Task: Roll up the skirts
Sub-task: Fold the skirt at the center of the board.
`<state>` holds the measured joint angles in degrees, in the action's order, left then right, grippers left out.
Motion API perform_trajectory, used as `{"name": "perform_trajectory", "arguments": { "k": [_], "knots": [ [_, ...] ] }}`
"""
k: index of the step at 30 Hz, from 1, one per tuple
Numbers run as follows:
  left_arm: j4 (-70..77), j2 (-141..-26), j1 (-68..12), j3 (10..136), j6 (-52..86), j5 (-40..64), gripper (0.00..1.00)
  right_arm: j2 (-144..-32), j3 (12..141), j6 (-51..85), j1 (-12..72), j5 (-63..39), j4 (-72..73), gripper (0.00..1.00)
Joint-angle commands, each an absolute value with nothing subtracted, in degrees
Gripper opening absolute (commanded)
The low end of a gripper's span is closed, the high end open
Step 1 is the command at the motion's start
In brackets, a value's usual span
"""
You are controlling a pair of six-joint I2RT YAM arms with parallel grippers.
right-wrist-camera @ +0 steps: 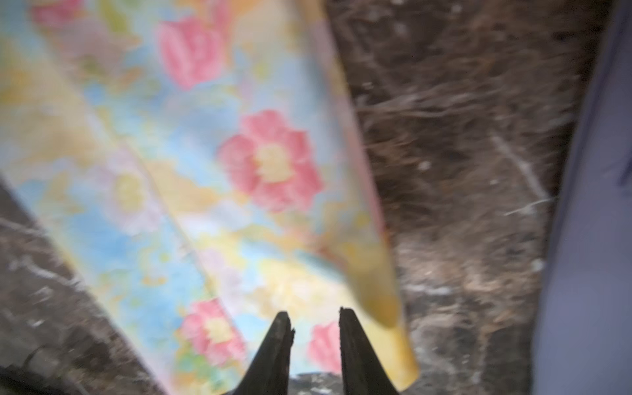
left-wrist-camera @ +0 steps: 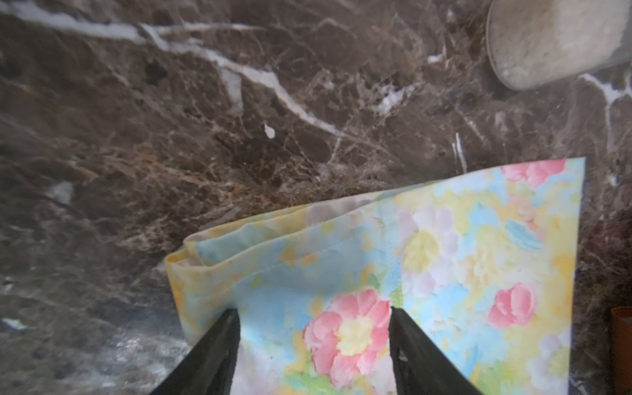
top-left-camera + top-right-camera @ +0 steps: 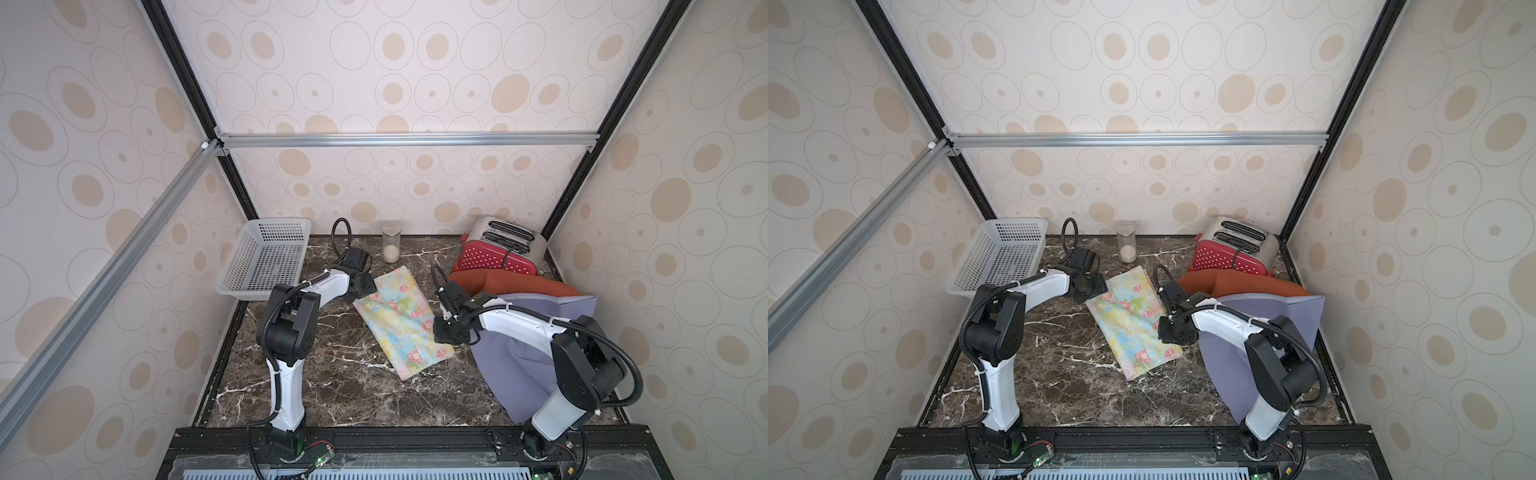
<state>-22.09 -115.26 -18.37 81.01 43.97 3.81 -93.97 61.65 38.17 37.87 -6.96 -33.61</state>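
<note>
The floral skirt (image 3: 403, 320) (image 3: 1133, 324) lies folded flat as a long strip on the marble table (image 3: 332, 395). My left gripper (image 2: 314, 311) (image 3: 368, 291) hovers open over its far folded corner, the fingers wide apart with nothing between them. At the strip's right edge my right gripper (image 1: 314, 313) (image 3: 440, 332) stands open by a narrow gap above the blurred cloth (image 1: 205, 171). The rust-orange skirt (image 3: 511, 286) (image 3: 1237, 286) lies heaped at the back right. The lavender skirt (image 3: 532, 357) (image 3: 1300, 311) is spread under my right arm.
A white mesh basket (image 3: 266, 257) stands at the back left. A clear jar (image 3: 391, 245) (image 2: 547, 41) holding pale grains stands at the back wall. A red and steel toaster (image 3: 498, 249) sits in the back right corner behind the orange skirt.
</note>
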Motion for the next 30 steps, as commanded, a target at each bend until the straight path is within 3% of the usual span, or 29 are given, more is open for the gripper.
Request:
{"name": "perform_trajectory", "arguments": {
  "k": [1, 3, 6, 12, 14, 16, 23, 30],
  "knots": [
    [-27.85, -109.16, -18.7, 81.79, 41.79, 3.66, 0.77, -92.72, 64.2, 37.15, 44.17, -4.68, -32.45, 0.36],
    [-27.94, -104.53, -20.06, 78.31, 42.85, 3.3, 0.82, -93.11, 65.08, 36.84, 45.3, -2.88, -33.49, 0.41],
    [-26.35, -97.76, -24.01, 71.2, 45.08, 6.55, 0.81, -93.9, 66.2, 35.42, 44.65, 1.04, -36.25, 0.43],
    [-18.1, -87.1, -34.48, 54.16, 47.84, 15.12, 0.59, -98.6, 68.94, 34.41, 35.99, -9.27, -36.6, 0.37],
    [-14.98, -84.86, -37.67, 49.43, 48.29, 17.41, 0.57, -100.41, 69.69, 32.66, 35.2, -9.99, -36.6, 0.37],
    [-13.0, -84.5, -40.63, 46.92, 48.88, 18.44, 0.51, -102.83, 70.71, 31.78, 34.09, -11.09, -38.21, 0.34],
    [-8.88, -90.56, -46.51, 46.3, 50.27, 20.5, 0.49, -106.35, 66.4, 33.68, 28.16, -12.43, -35.95, 0.29],
    [-20.45, -94.34, -46.63, 45.27, 44.88, 15.81, 0.46, -107.23, 62.48, 34.49, 26.77, -14.7, -33.91, 0.28]
  ]
}}
